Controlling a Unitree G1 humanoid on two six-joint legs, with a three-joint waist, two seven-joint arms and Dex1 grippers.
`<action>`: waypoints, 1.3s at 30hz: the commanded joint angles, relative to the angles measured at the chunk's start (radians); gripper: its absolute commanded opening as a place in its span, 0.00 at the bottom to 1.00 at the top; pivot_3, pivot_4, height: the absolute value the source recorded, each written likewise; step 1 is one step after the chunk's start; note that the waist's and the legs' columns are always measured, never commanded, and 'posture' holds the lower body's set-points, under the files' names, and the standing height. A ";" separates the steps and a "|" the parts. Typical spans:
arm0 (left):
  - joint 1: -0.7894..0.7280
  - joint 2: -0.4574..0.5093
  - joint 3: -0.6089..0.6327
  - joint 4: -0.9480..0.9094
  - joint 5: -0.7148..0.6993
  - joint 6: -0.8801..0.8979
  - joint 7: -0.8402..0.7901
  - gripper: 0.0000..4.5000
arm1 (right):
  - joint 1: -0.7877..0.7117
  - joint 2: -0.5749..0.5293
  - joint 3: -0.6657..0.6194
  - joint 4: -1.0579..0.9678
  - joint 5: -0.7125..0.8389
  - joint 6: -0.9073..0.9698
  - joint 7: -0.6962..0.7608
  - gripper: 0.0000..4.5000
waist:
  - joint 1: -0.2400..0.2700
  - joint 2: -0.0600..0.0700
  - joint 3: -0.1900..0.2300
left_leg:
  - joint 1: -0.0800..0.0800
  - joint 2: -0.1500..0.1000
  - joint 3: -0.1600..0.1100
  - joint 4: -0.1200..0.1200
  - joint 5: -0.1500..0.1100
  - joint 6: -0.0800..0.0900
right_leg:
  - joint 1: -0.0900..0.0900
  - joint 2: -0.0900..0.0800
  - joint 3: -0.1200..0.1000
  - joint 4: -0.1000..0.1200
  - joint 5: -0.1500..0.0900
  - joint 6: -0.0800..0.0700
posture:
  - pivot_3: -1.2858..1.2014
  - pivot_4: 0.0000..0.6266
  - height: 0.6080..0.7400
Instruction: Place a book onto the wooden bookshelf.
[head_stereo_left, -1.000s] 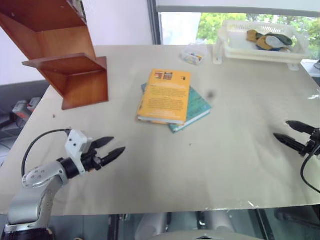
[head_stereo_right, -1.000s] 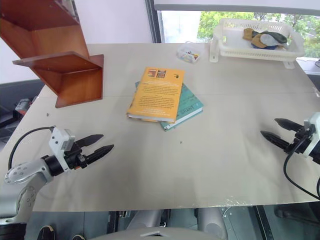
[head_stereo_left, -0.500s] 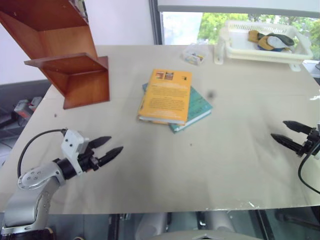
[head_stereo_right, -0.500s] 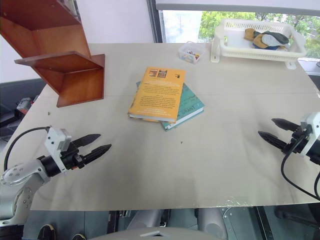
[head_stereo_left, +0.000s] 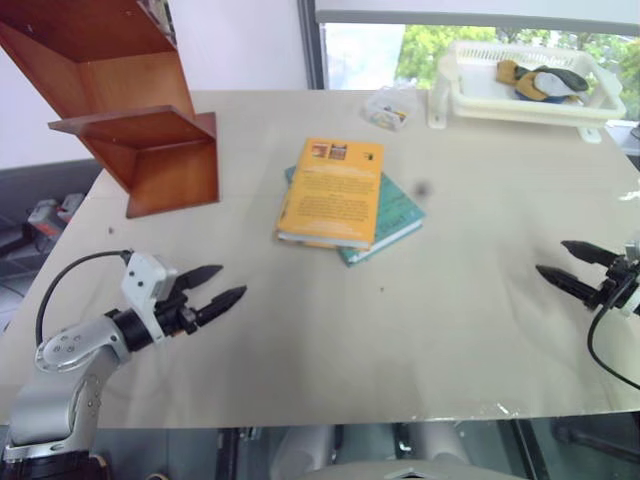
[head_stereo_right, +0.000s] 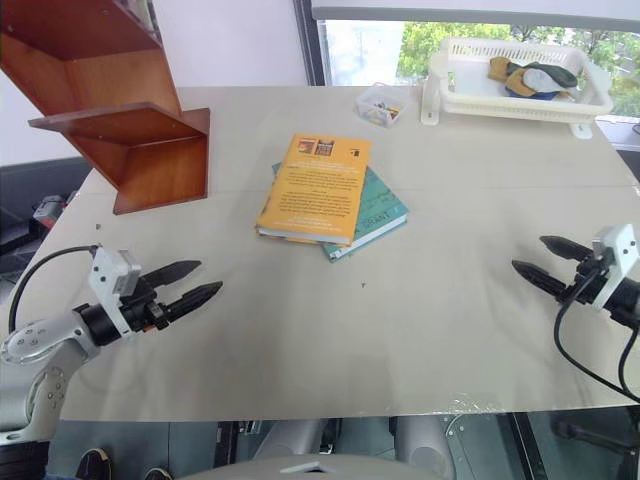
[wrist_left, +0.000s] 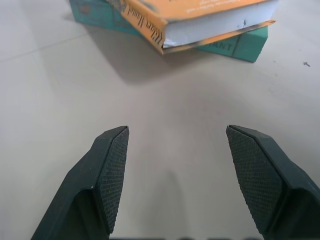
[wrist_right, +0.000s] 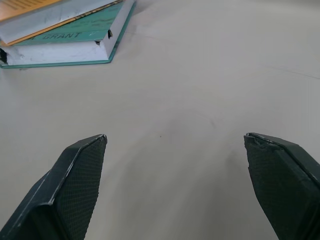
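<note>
From the head camera's left eye we see the orange-yellow book (head_stereo_left: 329, 192) lying flat near the middle of the table (head_stereo_left: 300, 350), stacked on top of a teal-green book (head_stereo_left: 390, 218) whose right and near edges stick out from under it. The wooden bookshelf (head_stereo_left: 140, 120) stands at the far left of the table, well apart from the books. At the far right sits a white plastic basket (head_stereo_left: 520, 90) with some items inside, and just to its left a small clear box (head_stereo_left: 390, 107). The left gripper (head_stereo_left: 222, 286) hovers over the near left part of the table with its two black fingers spread and nothing between them, pointing toward the books. The right gripper (head_stereo_left: 562, 268) sits at the near right edge, its fingers likewise parted and empty, pointing left. The right eye gives us the same layout: both claws are apart from the books, one on either side. In the left wrist view we look between two separated finger pads (wrist_left: 112, 172) at bare table, with the orange-yellow book's lettered spine and white page edge beyond, resting on the teal one. In the right wrist view we see widely separated pads (wrist_right: 82, 180) over bare table, and the teal-green book's page edges farther off beneath the orange-yellow book.
</note>
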 joint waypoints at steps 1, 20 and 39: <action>-0.010 0.018 0.028 0.000 -0.032 -0.010 -0.023 0.74 | -0.056 0.014 0.019 -0.026 -0.017 -0.021 -0.039 1.00 | 0.000 0.000 0.000 | 0.000 0.000 0.000 0.000 0.000 0.000 | 0.000 0.000 0.000 0.000 0.000 0.000 | 0.52 0.24 1.00; 0.025 0.095 0.176 -0.060 -0.177 0.047 -0.115 0.74 | -0.776 0.408 0.280 0.769 -0.402 -0.357 -0.531 1.00 | -0.031 0.000 0.001 | -0.007 -0.001 0.001 -0.002 0.003 -0.005 | -0.010 0.001 0.001 0.001 0.000 -0.001 | 0.52 0.24 1.00; 0.350 0.067 0.427 -0.260 -0.398 0.109 -0.219 0.74 | -0.856 0.575 0.279 0.881 -0.448 -0.452 -0.469 1.00 | -0.053 -0.001 0.000 | -0.009 -0.001 0.001 -0.002 0.004 -0.006 | -0.013 0.001 0.001 0.004 0.001 -0.002 | 0.52 0.24 1.00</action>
